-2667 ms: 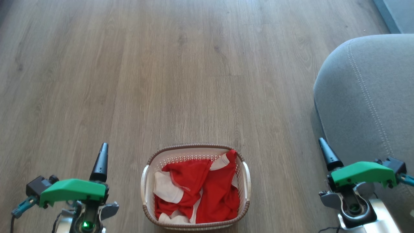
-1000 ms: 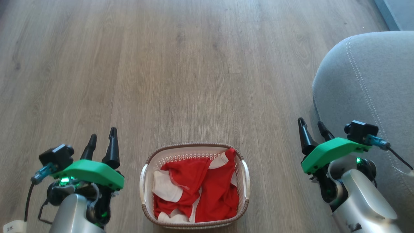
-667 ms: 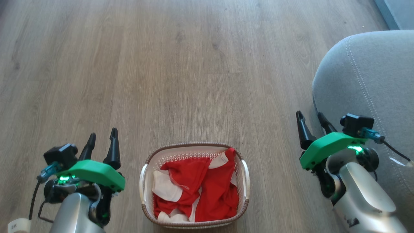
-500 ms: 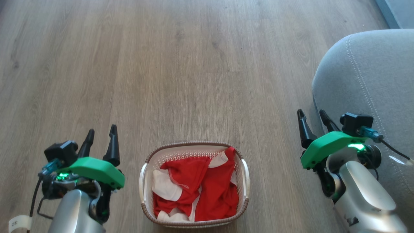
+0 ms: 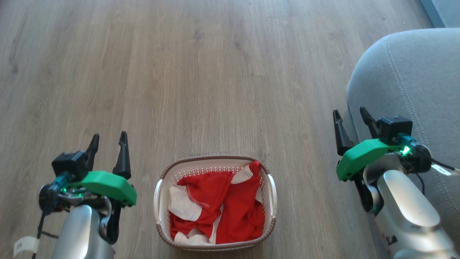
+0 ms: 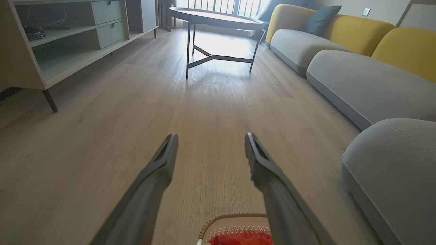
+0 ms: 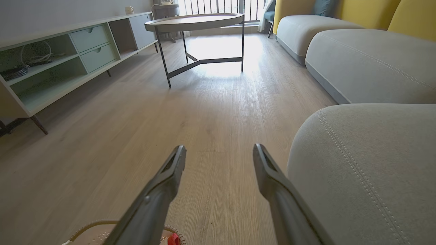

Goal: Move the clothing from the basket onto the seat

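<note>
Even daylight, sharp head view.
Light comes from the far window (image 7: 211,6) and leaves glare on the floor (image 7: 218,69). My wrist views bow at the edges. My left hand (image 6: 210,136) blurs near the lens.

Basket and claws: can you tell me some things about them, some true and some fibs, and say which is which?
1. The clothing lies inside the basket. True.
2. The basket stands on top of the grey seat. False: it stands on the wooden floor, and the seat is off to the robot's right.
3. The left claw is open with nothing in it. True.
4. The right claw is squeezing a red sleeve. False: it is open and empty, up in the air next to the seat's edge.
</note>
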### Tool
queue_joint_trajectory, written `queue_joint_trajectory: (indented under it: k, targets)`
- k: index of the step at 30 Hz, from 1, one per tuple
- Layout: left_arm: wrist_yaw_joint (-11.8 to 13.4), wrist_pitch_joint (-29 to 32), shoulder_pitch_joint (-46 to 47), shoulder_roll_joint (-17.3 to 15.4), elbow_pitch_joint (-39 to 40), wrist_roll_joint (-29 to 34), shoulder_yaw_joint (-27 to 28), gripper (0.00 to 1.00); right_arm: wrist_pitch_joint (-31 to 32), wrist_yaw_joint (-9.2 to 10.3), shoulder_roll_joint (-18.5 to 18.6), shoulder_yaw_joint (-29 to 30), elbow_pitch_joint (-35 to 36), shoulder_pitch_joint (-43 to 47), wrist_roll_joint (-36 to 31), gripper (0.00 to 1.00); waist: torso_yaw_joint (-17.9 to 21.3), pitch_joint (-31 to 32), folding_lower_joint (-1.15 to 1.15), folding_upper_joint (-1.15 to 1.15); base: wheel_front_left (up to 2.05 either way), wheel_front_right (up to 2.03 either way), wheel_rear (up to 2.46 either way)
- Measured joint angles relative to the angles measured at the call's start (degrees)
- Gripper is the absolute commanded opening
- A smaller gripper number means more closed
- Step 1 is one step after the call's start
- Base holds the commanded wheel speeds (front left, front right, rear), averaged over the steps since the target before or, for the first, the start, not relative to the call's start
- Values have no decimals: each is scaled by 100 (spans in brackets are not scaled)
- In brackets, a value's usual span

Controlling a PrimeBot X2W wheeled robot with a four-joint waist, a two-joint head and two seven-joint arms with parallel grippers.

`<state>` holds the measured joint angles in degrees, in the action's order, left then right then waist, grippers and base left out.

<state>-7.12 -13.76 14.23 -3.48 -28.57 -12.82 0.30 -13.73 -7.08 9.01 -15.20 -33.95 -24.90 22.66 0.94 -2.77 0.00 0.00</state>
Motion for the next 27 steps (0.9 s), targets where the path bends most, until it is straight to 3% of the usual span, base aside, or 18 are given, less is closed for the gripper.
queue_joint_trajectory:
  k: [7, 27]
  targets:
    - [0, -68, -1, 33, 183, 319, 78, 100, -51, 0, -26, 215, 252, 5, -322, 100, -1, -35, 0, 0, 0, 0, 0]
    - [0, -68, -47, 110, 338, 372, 304, 100, -51, 0, -167, 524, 517, 256, -454, 100, 19, 7, 0, 0, 0, 0, 0]
